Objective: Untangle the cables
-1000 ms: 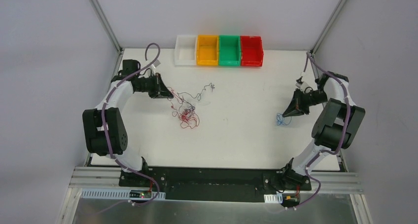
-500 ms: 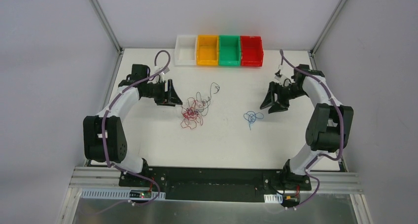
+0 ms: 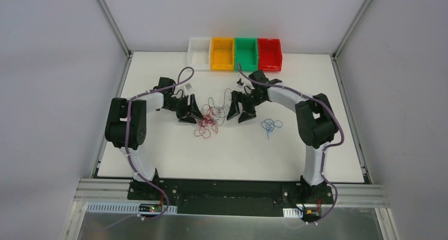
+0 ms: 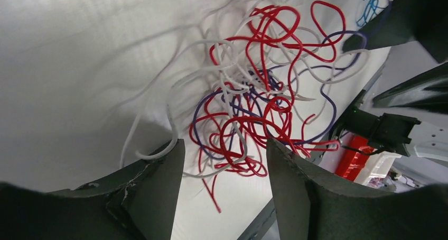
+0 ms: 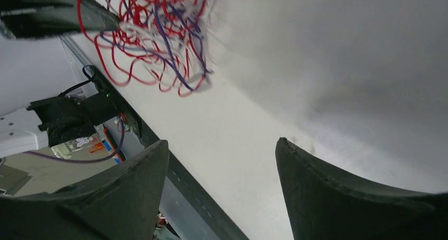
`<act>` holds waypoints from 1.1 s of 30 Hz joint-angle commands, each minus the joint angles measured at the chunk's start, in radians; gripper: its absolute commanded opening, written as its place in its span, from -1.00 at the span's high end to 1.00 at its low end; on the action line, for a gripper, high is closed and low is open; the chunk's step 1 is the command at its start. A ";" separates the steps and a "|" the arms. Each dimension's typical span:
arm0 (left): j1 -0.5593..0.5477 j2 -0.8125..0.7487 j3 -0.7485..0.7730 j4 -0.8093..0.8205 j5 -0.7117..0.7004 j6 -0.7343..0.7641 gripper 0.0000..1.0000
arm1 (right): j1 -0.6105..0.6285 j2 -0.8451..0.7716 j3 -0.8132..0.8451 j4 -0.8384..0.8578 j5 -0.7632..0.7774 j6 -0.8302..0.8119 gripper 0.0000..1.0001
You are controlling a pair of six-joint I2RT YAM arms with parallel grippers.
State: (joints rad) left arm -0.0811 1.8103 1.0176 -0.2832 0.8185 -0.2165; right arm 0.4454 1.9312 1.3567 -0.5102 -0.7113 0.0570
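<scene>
left gripper [image 3: 193, 114] [image 4: 224, 145], a black two-finger plastic pincer at mid-left of the top view: fingers spread, nothing btwn them. straight ahead of its tips, filling the centre and upper right of its wrist view, lies the knotted clump of thin red, white and dark-blue curly wires [image 4: 253, 102], resting on the white tabletop [image 3: 158, 155]. in the top view the clump [image 3: 207, 119] sits at frame centre, just right of this pincer; edge strands touching it or nearly so, can't tell which. right gripper [image 3: 239, 116] [image 5: 222, 144], same black pincer, sits at the clump's right side, fingers also spread and empty. in its wrist view the clump [image 5: 153, 34] is up in the upper-left corner, beyond the tips, so the left arm looks a little nearer. the clump has no firm long axis; approx it stretches lower left to upper right in the top view, w/ a thin dark strand trailing toward the upper right. the two pincers face each other across it, roughly along the frame's horizontal. a thin blue looped wire [image 3: 270, 125] lies alone, right of the right gripper, apart from the clump.
</scene>
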 commanded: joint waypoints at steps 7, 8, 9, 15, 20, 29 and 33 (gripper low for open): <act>-0.106 0.056 -0.011 0.175 0.103 -0.156 0.56 | 0.173 0.235 0.239 0.162 0.102 0.127 -0.28; -0.104 0.042 -0.014 0.169 0.107 -0.156 0.76 | 0.172 0.238 0.237 0.154 0.122 0.122 0.04; -0.095 0.018 -0.014 0.140 0.108 -0.144 0.97 | 0.167 0.235 0.232 0.135 0.151 0.104 0.36; 0.180 -0.200 -0.030 -0.155 0.053 0.067 1.00 | 0.031 0.083 0.085 0.016 0.266 -0.041 1.00; 0.482 -0.284 0.046 -0.465 -0.104 0.426 1.00 | -0.123 -0.026 0.010 -0.110 0.318 -0.184 1.00; 0.846 -0.209 0.254 -0.700 -0.187 0.730 1.00 | -0.365 -0.138 0.089 -0.281 0.284 -0.302 1.00; 0.879 -0.213 0.276 -0.746 -0.170 0.784 1.00 | -0.396 -0.149 0.160 -0.312 0.238 -0.295 1.00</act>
State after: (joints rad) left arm 0.7872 1.6054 1.2533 -0.9020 0.6418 0.4320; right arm 0.0620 1.8416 1.4200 -0.7391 -0.4236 -0.1997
